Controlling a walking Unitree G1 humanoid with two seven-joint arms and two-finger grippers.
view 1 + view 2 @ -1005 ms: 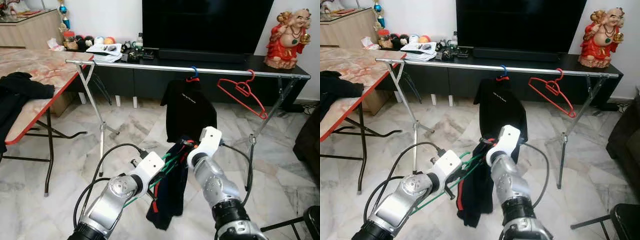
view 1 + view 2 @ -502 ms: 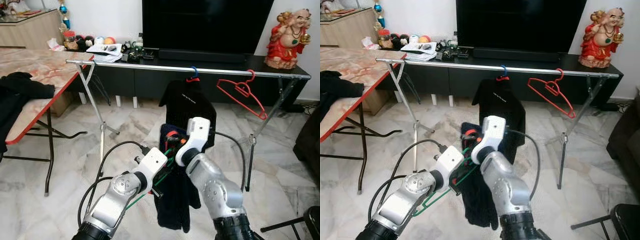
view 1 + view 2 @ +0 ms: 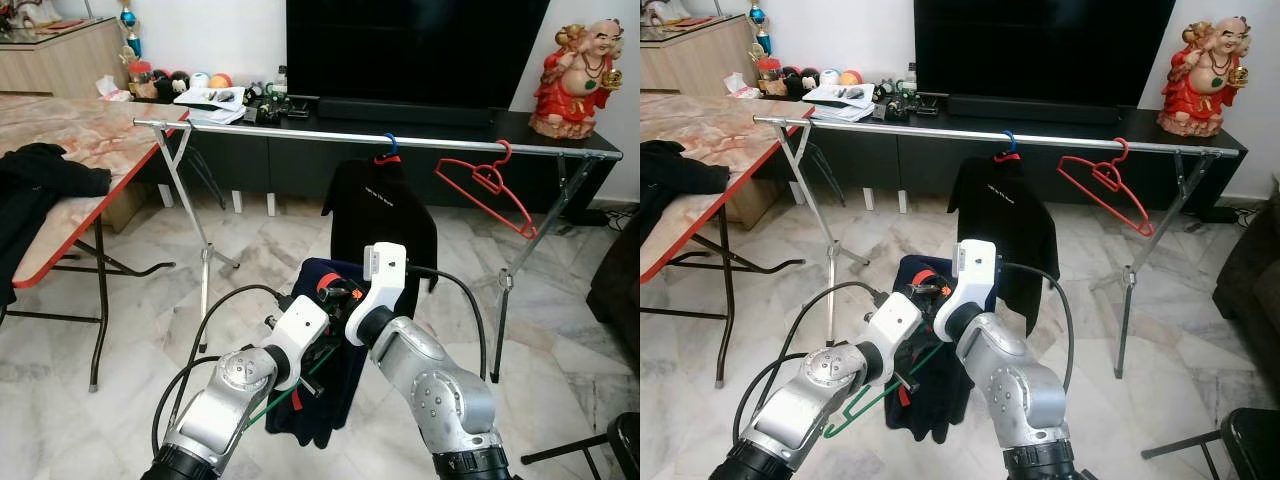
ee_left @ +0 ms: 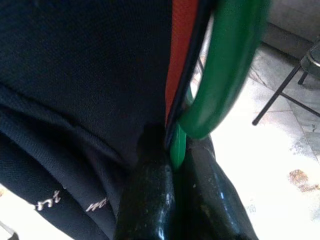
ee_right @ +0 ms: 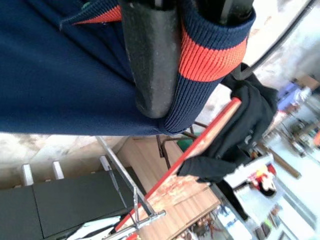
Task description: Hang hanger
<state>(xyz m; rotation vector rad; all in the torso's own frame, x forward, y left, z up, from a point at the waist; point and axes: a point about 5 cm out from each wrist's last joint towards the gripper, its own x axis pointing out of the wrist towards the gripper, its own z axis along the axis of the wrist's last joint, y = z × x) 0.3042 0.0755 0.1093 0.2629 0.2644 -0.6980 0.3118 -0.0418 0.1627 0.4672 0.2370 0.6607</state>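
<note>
The right arm has lifted the shirt [image 3: 325,350] higher. Left gripper [image 4: 172,165] pinches the green hanger [image 3: 880,385]; right gripper [image 5: 170,30] clamps the collar. Next: work the shirt onto the rest of the hanger.

Big black TV [image 3: 415,50] at top centre on long dark cabinet [image 3: 300,160]. Red laughing statue [image 3: 576,78] upper right. Marble-topped table with red edge [image 3: 80,160] at left, black cloth [image 3: 40,180] draped over it. Pale marble floor [image 3: 260,250].
</note>
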